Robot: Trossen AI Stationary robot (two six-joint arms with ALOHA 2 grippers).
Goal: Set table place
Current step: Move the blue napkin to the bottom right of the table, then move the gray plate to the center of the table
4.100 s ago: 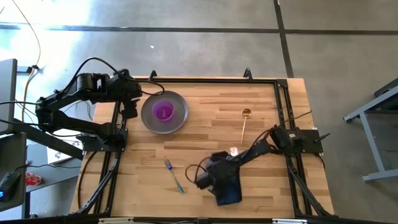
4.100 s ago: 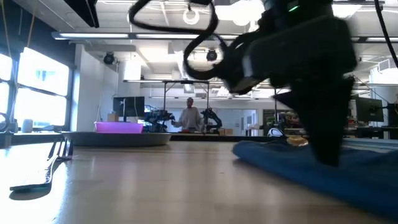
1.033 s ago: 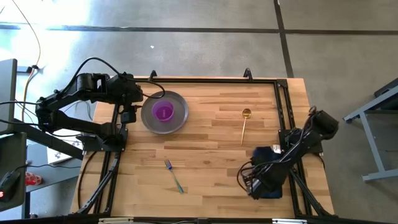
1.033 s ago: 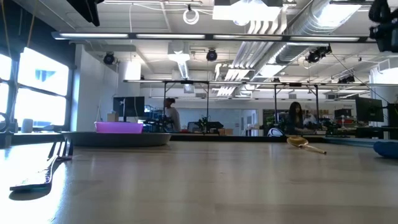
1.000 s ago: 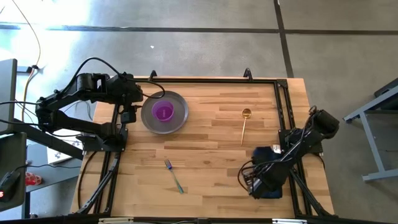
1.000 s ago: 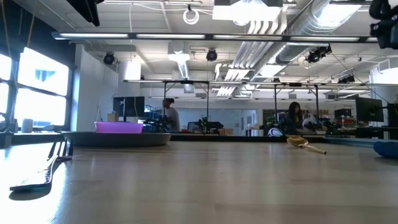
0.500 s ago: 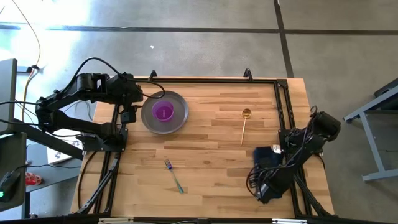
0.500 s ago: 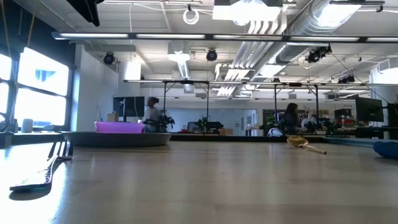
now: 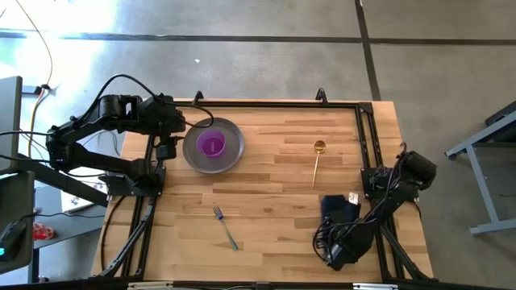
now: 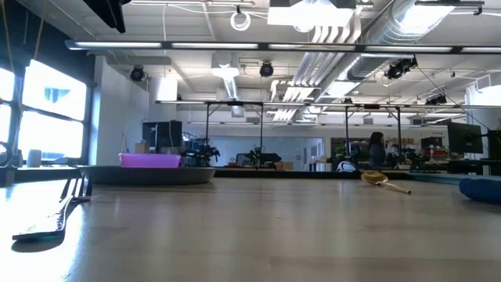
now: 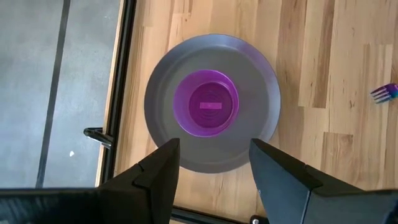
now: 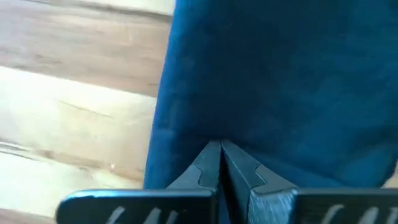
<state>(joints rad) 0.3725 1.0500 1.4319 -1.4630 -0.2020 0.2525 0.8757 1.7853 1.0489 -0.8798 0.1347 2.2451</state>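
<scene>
The round grey plate (image 9: 232, 153) lies at the table's far left with the purple bowl (image 9: 211, 145) standing in it; both show in the left wrist view (image 11: 261, 118), (image 11: 206, 103). My left gripper (image 9: 168, 138) hovers open and empty just left of the plate. The teal-handled fork (image 9: 226, 228) lies flat near the front edge. The gold spoon (image 9: 316, 163) lies flat right of centre. The navy napkin (image 9: 337, 208) lies on the table at the near right. My right gripper (image 12: 221, 149) is shut on the napkin. My right gripper has its shut fingertips (image 12: 211, 163) on the napkin's blue cloth (image 12: 261, 93), coming from above. The fingers hide the exact spot, so edge or fold, one layer or several, cannot be told. The napkin lies on the table.
A black rail frame (image 9: 364, 145) runs round the table (image 9: 274, 193). My right arm and its cables (image 9: 343, 246) lie over the near right corner. Bare wood stretches across the table's middle between plate, fork and spoon. People move in the room beyond the table.
My right gripper has drawn the napkin a little toward the table's right edge. The napkin has slid along the table and shows less in the low view. My left arm has kept still.
</scene>
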